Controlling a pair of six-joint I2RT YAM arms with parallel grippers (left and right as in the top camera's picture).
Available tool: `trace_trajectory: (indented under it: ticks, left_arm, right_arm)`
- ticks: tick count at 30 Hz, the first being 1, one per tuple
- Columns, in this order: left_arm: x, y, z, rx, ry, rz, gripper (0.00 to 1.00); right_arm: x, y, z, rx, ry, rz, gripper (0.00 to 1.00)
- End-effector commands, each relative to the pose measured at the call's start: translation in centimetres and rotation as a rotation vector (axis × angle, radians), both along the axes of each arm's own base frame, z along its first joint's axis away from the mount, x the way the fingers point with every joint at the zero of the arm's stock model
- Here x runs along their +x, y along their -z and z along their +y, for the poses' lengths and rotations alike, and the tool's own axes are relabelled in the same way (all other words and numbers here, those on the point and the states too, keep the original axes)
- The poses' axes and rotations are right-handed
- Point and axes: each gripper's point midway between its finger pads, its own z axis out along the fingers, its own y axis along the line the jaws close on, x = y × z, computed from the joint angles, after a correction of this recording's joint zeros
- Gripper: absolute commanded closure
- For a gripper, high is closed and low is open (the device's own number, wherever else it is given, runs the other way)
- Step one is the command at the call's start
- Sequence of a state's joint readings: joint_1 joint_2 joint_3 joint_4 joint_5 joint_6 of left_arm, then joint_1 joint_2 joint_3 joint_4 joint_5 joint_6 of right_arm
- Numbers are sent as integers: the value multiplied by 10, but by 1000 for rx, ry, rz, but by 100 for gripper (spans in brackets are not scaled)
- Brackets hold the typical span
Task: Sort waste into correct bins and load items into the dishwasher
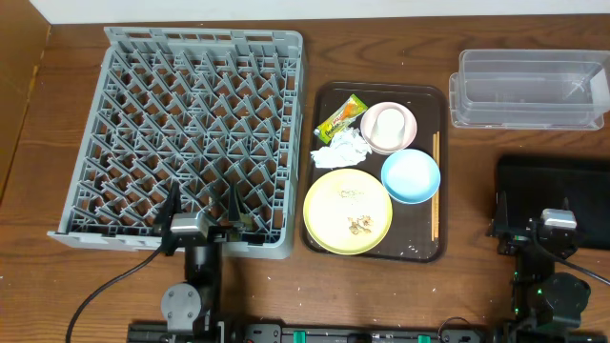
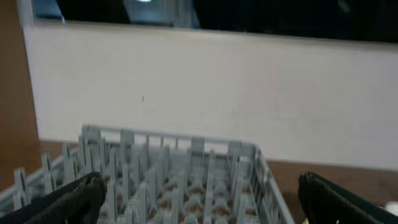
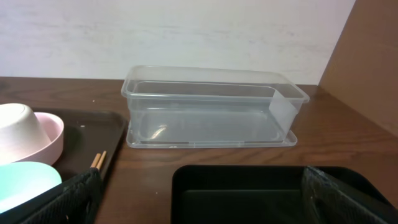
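The grey dishwasher rack (image 1: 205,38) stands at the left. My left gripper (image 1: 202,204) is open and empty over its near edge; the rack also shows in the left wrist view (image 2: 186,168). On a brown serving tray (image 1: 329,95) lie a wrapper (image 1: 341,117), a tissue (image 1: 341,148), a pink bowl (image 1: 408,135) holding a white cup (image 1: 386,124), a blue bowl (image 1: 411,176), a yellow plate (image 1: 334,205) with crumbs (image 1: 360,225), and chopsticks (image 1: 436,186). A clear tub (image 1: 530,89) and a black tray (image 1: 553,186) are at the right. My right gripper (image 3: 205,199) is open and empty over the black tray (image 3: 249,186).
A pale wall runs behind the table. A brown board stands at the far left edge (image 1: 19,95). Bare wood lies between the serving tray and the clear tub (image 3: 211,109). Cables trail from both arm bases at the front.
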State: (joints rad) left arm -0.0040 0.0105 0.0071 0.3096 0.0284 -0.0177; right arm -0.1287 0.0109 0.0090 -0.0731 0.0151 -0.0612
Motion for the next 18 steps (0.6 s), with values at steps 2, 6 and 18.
trace_trajectory:
  ticks: [2,6,18]
  left_arm:
    - [-5,-16,-3,23,11,-70,0]
    - [-9,-30,-4,24,14,-128,0]
    - [-15,-69,-5,27,21,-142,0]
  right_arm:
    - [0,1,2,8,-8,0,1]
    - [0,1,2,8,-9,0,1]
    - [0,1,2,8,-8,0,1]
